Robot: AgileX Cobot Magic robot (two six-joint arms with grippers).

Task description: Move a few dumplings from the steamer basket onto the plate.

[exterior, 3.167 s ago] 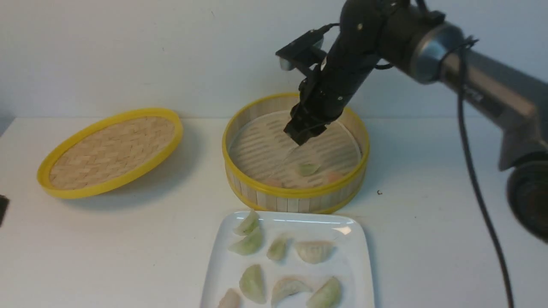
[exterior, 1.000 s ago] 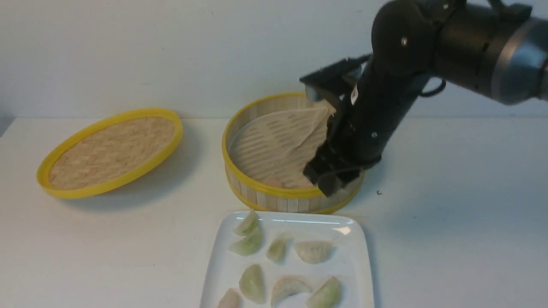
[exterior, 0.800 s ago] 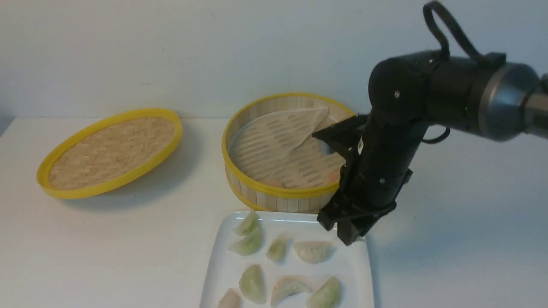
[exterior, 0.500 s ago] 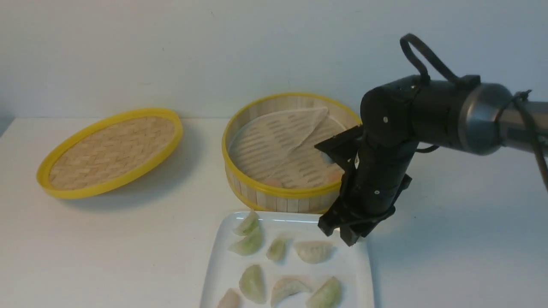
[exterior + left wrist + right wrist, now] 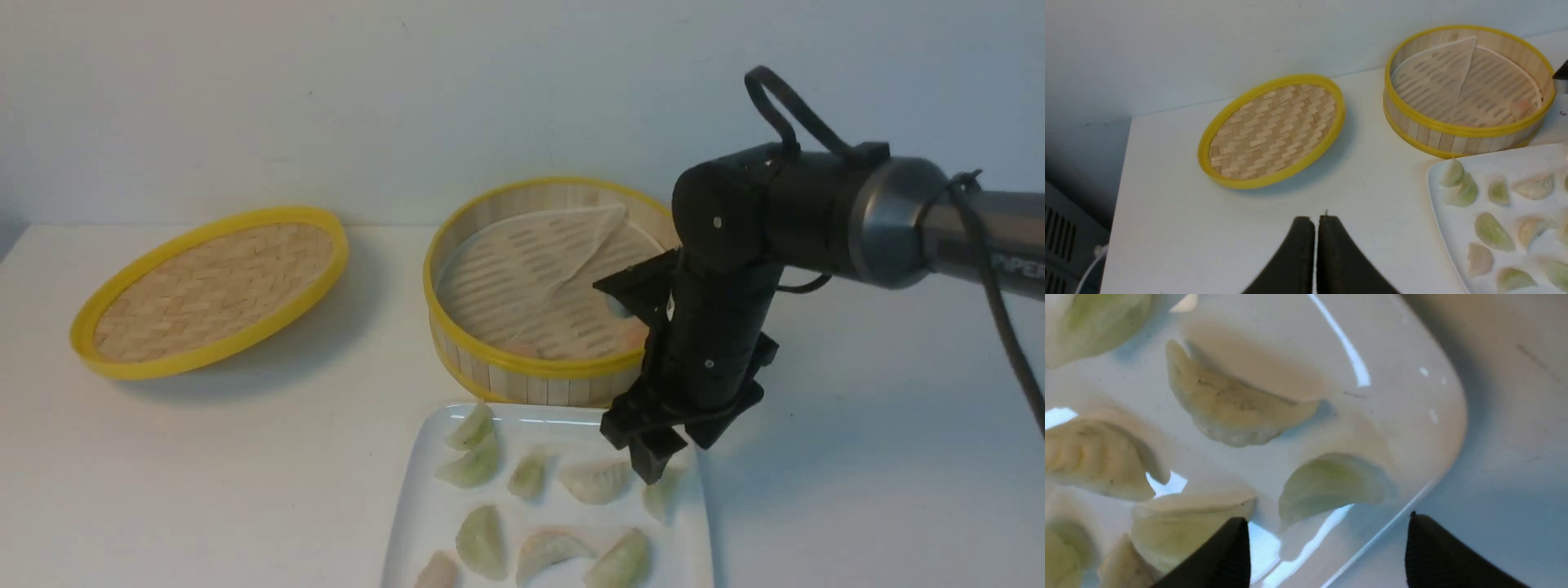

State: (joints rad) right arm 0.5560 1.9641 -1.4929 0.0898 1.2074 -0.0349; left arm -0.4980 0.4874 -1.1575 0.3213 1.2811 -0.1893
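Pale wall (image 5: 245, 106) fills the background, and a white tabletop (image 5: 163, 474) runs out to meet it. On it, the glossy plate (image 5: 453, 416) sits nearest the robot, with the steamer basket (image 5: 563, 367) just beyond, its deep wall close to the plate's far edge. Off to the left leans the woven lid (image 5: 212, 294), tilted. The right gripper (image 5: 1327, 519) is spread wide over the plate's far right corner, pinching nothing; the left gripper (image 5: 1316, 218) is pressed together, away from the work. Between the right one's fingers, lower down, a small green dumpling (image 5: 1331, 482) lies on the plate near its rim, apparently just released. Two pinkish ones, the nearer-right one (image 5: 633, 333) and its neighbour (image 5: 520, 349), lie in the basket by the near wall.

Each should handle as light, soft and slippery (thin skin, easily torn), so a gentle squeeze across the plump belly would suit better than a pinch at the thin tips. The robot would do well to lift straight up, clear the basket's rim, then come down steeply, since that near wall leaves little room for the fingers
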